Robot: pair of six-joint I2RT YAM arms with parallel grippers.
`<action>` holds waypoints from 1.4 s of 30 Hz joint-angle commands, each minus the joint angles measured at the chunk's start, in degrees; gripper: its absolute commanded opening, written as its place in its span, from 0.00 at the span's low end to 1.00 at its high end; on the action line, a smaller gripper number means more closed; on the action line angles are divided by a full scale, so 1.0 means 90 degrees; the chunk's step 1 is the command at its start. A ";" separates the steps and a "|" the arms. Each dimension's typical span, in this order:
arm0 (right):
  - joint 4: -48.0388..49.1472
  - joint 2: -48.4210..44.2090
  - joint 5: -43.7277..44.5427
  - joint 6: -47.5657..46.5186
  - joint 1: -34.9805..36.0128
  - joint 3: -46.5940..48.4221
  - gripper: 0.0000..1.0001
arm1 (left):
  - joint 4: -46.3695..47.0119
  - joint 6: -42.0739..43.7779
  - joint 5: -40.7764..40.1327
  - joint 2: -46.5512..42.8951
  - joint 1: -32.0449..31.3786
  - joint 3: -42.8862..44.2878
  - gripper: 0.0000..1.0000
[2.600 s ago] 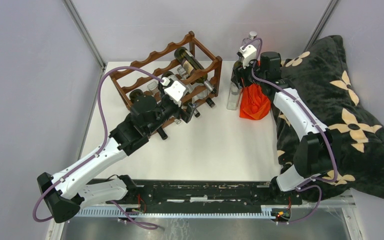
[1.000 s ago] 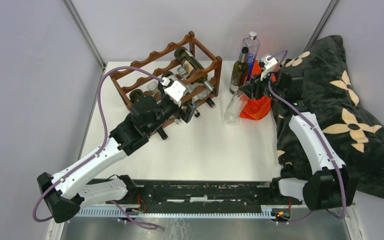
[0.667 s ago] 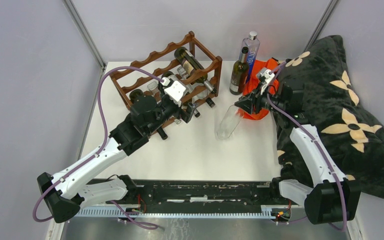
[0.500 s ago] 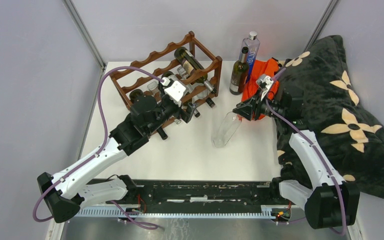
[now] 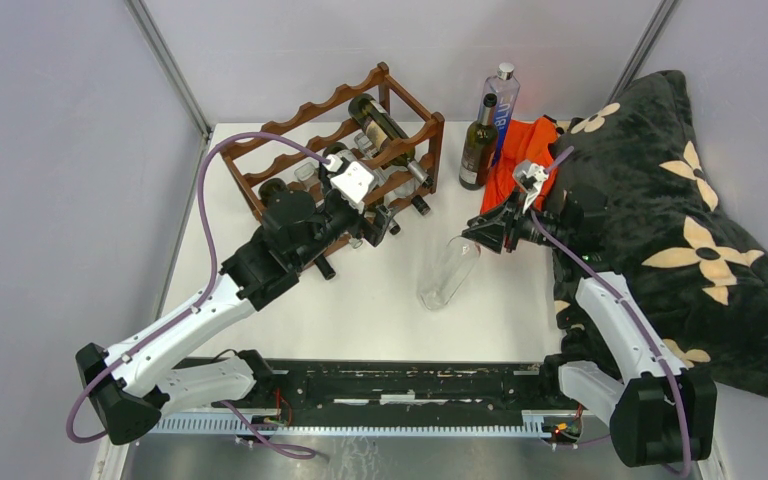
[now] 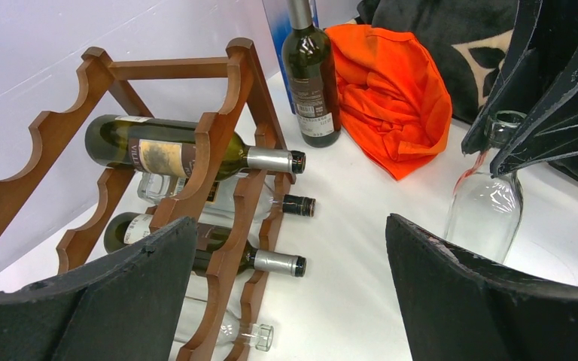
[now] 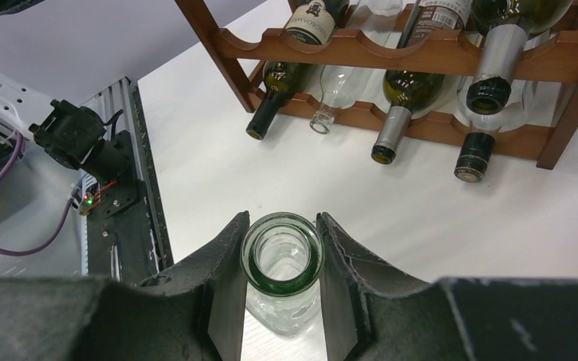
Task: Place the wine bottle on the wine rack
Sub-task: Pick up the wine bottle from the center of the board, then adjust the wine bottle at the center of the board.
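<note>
My right gripper (image 5: 482, 235) is shut on the neck of a clear glass wine bottle (image 5: 447, 272). The bottle hangs tilted over the middle of the table, base toward the near left. In the right wrist view its green-rimmed mouth (image 7: 281, 252) sits clamped between the two fingers (image 7: 226, 278). The reddish-brown wine rack (image 5: 300, 125) stands at the back left and holds several bottles lying down. My left gripper (image 5: 385, 222) hovers just in front of the rack (image 6: 211, 150), open and holding nothing. From the left wrist the clear bottle (image 6: 485, 210) shows at the right.
A dark green bottle (image 5: 478, 145) and a tall blue bottle (image 5: 501, 100) stand at the back, beside an orange cloth (image 5: 520, 160). A black flowered blanket (image 5: 680, 200) covers the right side. Bottle necks (image 7: 391, 131) stick out of the rack's front.
My right arm has carried the clear bottle away from the orange cloth toward the table's middle and tipped it from upright to slanted. The left arm has barely moved.
</note>
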 commanded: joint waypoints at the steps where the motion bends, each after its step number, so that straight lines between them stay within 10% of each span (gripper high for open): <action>1: 0.0808 -0.0162 -0.0290 0.0301 -0.0057 -0.0019 0.00 | 0.0255 0.0179 0.0106 0.0023 0.0025 0.0075 1.00; 29: 0.1706 -0.0117 -0.0582 0.0866 -0.0264 -0.0410 0.00 | -0.0178 -0.1414 0.1265 0.0145 0.0026 0.0791 1.00; 42: 0.2100 -0.0008 -0.0854 0.1041 -0.0525 -0.0645 0.00 | 0.0617 -0.3525 0.2279 -0.0637 -0.0504 -0.1155 1.00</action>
